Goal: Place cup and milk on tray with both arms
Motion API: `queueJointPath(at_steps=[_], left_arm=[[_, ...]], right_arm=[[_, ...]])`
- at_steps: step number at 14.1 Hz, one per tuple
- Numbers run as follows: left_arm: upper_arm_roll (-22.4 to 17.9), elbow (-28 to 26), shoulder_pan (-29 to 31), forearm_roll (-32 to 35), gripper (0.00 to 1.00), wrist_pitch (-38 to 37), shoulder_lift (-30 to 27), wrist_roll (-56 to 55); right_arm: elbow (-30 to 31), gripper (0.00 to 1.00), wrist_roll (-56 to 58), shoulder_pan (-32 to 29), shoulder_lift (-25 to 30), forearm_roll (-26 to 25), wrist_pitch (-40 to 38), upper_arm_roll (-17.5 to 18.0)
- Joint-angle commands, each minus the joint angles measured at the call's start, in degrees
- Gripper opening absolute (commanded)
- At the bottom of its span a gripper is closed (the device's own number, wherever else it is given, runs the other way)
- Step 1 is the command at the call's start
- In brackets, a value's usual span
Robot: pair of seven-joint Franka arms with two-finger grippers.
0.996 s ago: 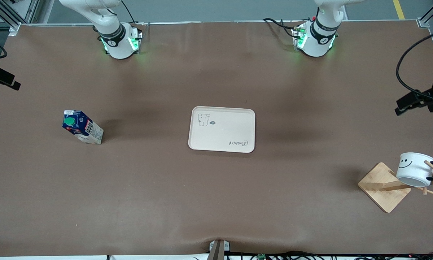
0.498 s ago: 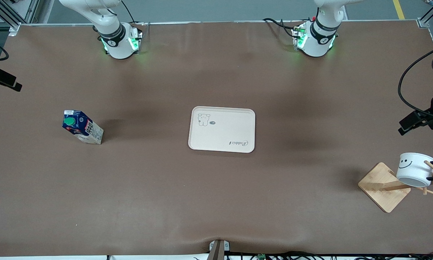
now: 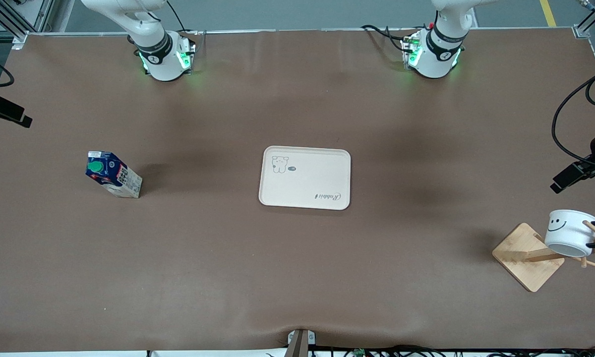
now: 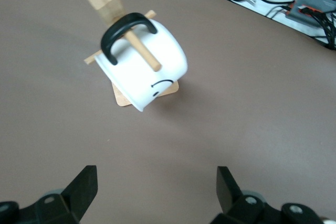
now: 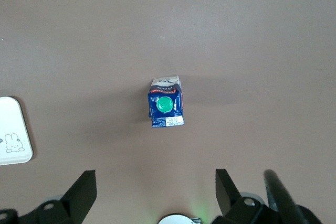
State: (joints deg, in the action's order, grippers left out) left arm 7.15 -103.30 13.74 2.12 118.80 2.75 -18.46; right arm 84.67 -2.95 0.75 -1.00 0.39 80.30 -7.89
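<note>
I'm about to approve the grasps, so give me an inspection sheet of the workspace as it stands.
Surface: brown table cover, slightly rippled at the camera edge.
Tray: tray mid-table, nothing on it.
Milk: milk upright toward the right arm's end.
Cup: cup hung by its handle on a peg of the wooden rack, toward the left arm's end.
Clutter: nothing seen.
Grippers: left gripper open above the table short of the cup; right gripper open above the milk.
Cables: black cable loops at the left arm.
Surroundings: wiring along the table's camera edge.
</note>
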Motion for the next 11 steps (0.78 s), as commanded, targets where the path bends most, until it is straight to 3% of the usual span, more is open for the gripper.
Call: queueJointPath(at_steps=[1,11], left_arm=[[0.3,-4.6,0.9,-1.0,1.00,2.1,-3.7,-2.4],[0.4,-11.1,3.0,-2.7,1.00,7.5,-8.2,-8.5]], right_arm=[[-1.3,1.00,-0.8,0.1,-0.8,-0.5,-0.3,0.1],[-1.3,1.00,-0.9,0.4,-1.2,-0.6,-0.1,0.1]])
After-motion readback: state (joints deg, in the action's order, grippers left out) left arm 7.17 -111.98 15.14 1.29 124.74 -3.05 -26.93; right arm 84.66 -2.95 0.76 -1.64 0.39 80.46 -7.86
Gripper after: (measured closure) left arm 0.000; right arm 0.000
